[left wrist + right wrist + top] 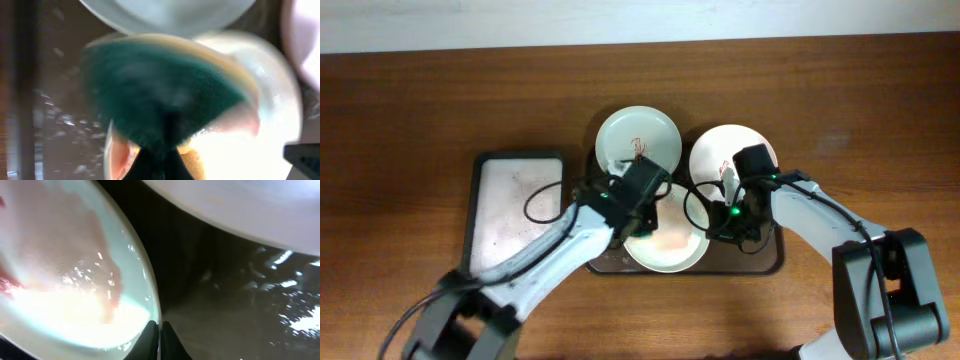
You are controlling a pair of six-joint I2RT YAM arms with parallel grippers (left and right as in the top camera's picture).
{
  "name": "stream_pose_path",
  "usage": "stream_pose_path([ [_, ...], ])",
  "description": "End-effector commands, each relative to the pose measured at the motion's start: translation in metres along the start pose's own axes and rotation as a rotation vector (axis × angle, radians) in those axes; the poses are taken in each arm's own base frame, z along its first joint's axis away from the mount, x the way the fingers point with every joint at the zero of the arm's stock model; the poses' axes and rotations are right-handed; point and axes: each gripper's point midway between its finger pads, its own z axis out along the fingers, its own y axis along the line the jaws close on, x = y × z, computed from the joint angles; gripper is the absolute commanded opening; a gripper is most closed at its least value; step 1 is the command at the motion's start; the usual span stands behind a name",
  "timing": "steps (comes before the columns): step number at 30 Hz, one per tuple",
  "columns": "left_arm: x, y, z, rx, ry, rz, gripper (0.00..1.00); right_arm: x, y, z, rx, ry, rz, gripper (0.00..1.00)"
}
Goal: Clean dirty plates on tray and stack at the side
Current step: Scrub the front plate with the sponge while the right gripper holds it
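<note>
Three plates lie on the dark wet tray (770, 262). A pale green plate (638, 138) with red smears is at the back left and a white plate (725, 152) at the back right. The front plate (670, 250) carries pinkish sauce and suds. My left gripper (642, 200) is shut on a green and yellow sponge (160, 85) that presses on the front plate (270, 125); this view is blurred. My right gripper (725, 215) is shut on the right rim of the front plate (75, 280), fingertips (159, 329) pinching the edge.
A smaller white-lined sponge tray (515, 215) lies left of the dark tray on the brown wooden table (410, 110). In the right wrist view the white plate (240, 205) sits above the wet tray floor (240, 310).
</note>
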Motion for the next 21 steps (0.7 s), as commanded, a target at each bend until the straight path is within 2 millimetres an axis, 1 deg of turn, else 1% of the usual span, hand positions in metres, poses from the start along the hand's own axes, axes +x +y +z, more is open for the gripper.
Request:
stream_pose_path([
  [1,-0.035,0.011,-0.053,0.022,-0.168,0.061,0.00,-0.001,-0.013,0.000,0.068,-0.012,0.011,0.06],
  [2,-0.039,0.018,-0.058,0.018,-0.179,0.041,0.00,-0.001,-0.013,0.000,0.068,-0.012,0.011,0.08],
  [3,-0.042,0.033,-0.060,-0.006,-0.171,0.011,0.00,-0.001,-0.012,0.000,0.068,-0.013,0.011,0.21],
  [4,-0.043,0.039,-0.058,0.024,-0.135,-0.024,0.00,-0.001,-0.013,0.000,0.068,-0.012,0.011,0.21],
  [5,-0.045,0.028,-0.058,0.112,-0.118,-0.029,0.00,-0.001,-0.012,0.000,0.068,-0.014,0.010,0.21],
  [6,-0.049,0.019,-0.059,0.153,-0.129,-0.009,0.00,-0.002,-0.012,0.000,0.067,-0.017,0.009,0.21],
  [7,-0.049,0.019,-0.059,0.151,-0.132,-0.009,0.00,-0.002,-0.012,0.000,0.067,-0.016,0.009,0.21],
  [8,-0.047,0.024,-0.058,0.126,-0.126,-0.010,0.00,-0.002,-0.012,0.000,0.067,-0.016,0.009,0.23],
  [9,-0.045,0.036,-0.057,0.067,-0.123,-0.012,0.00,-0.002,-0.012,0.000,0.067,-0.016,0.009,0.23],
  [10,-0.041,0.045,-0.056,0.018,-0.116,-0.013,0.00,0.002,-0.013,0.000,0.071,-0.001,0.016,0.05],
  [11,-0.038,0.057,-0.056,-0.031,-0.106,-0.018,0.00,0.004,-0.014,0.000,0.075,0.009,0.020,0.04],
  [13,-0.038,0.072,-0.055,-0.060,-0.084,-0.049,0.00,0.005,-0.014,0.000,0.075,0.011,0.021,0.04],
  [14,-0.038,0.088,-0.055,-0.089,-0.066,-0.084,0.00,0.005,-0.014,-0.001,0.076,0.011,0.021,0.04],
  [15,-0.039,0.099,-0.055,-0.107,-0.059,-0.112,0.00,0.002,-0.011,-0.006,0.073,0.001,0.019,0.04],
  [16,-0.043,0.111,-0.055,-0.122,-0.061,-0.137,0.00,-0.002,-0.008,-0.018,0.087,-0.013,0.014,0.04],
  [18,-0.048,0.126,-0.056,-0.140,-0.064,-0.166,0.00,-0.011,-0.013,-0.047,0.196,-0.054,0.011,0.04],
  [19,-0.048,0.134,-0.056,-0.151,-0.062,-0.188,0.00,-0.013,-0.016,-0.064,0.258,-0.061,0.013,0.04],
  [20,-0.050,0.143,-0.057,-0.161,-0.064,-0.211,0.00,-0.013,-0.014,-0.077,0.280,-0.060,0.001,0.04],
  [21,-0.053,0.152,-0.058,-0.171,-0.067,-0.236,0.00,-0.009,-0.012,-0.083,0.287,-0.038,-0.013,0.04],
])
